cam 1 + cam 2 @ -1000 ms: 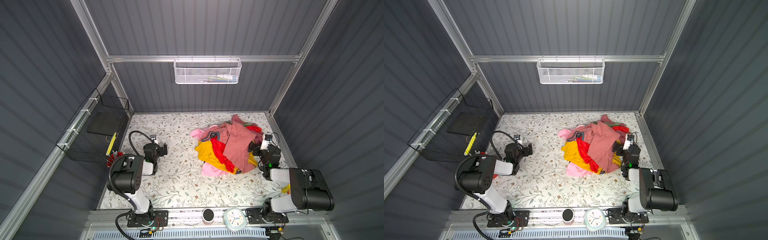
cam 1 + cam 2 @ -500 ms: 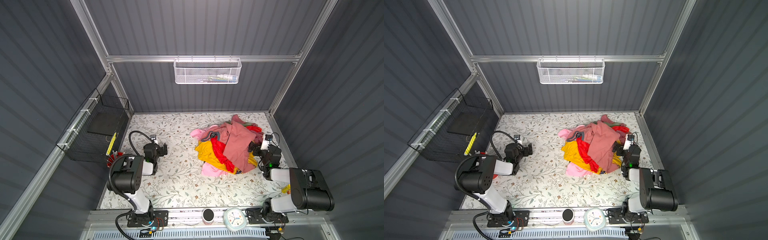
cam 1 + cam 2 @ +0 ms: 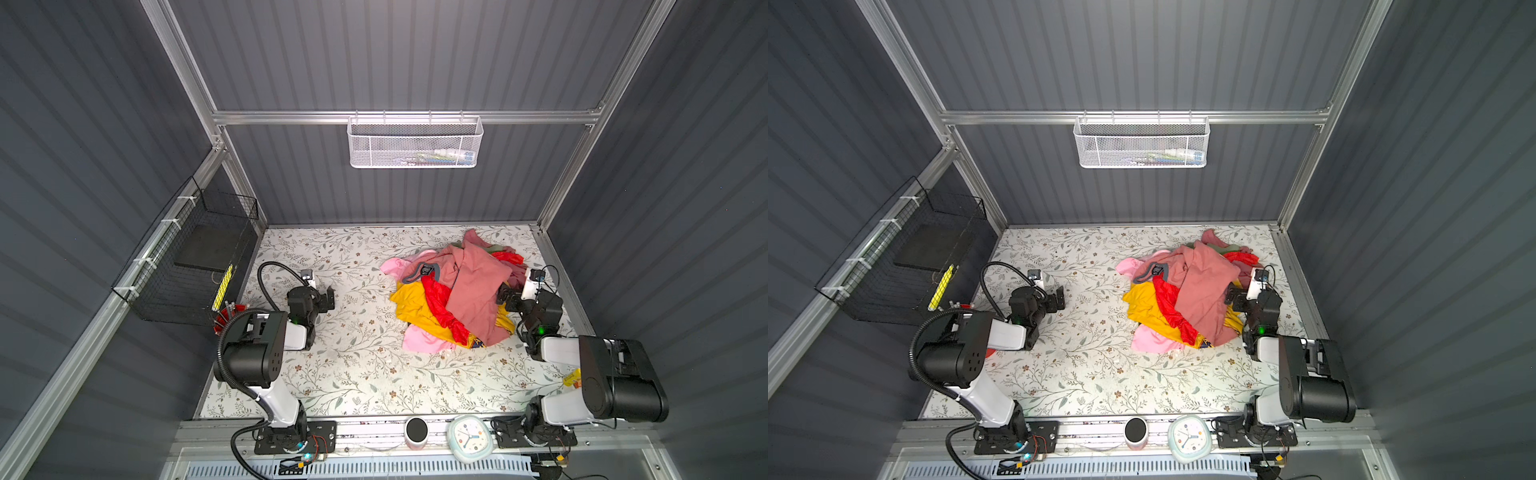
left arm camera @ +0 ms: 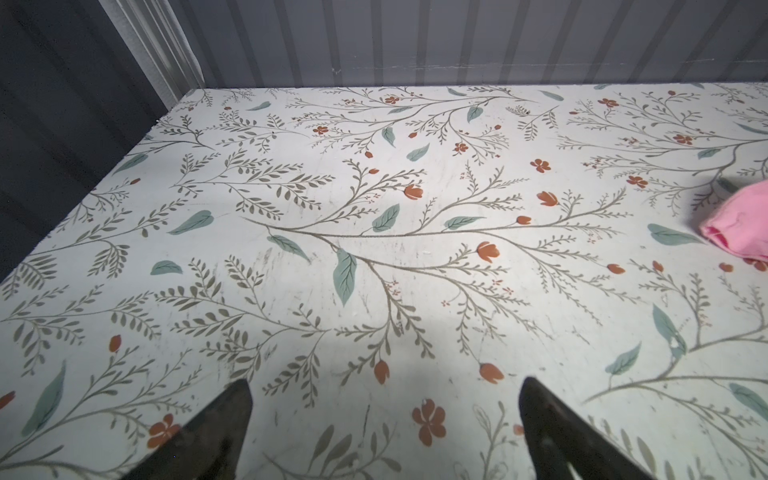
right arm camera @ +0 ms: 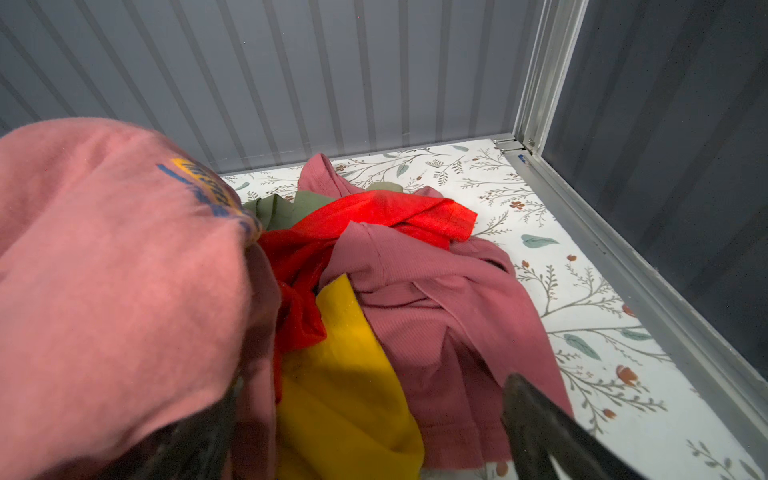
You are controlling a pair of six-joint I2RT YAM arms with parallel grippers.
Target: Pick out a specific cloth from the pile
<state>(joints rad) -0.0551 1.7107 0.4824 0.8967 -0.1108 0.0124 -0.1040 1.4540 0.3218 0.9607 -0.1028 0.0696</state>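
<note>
The left claw sits wide open and empty over bare bench, well apart from the pile, where the yellow T-shirt lies pinned under a red cloth and a rose top, so the right claw, wide open and empty, noses into the pile's edge, likely after a yellow fold

Bright even overhead light, soft shadows, wide-angle edge distortion
</note>
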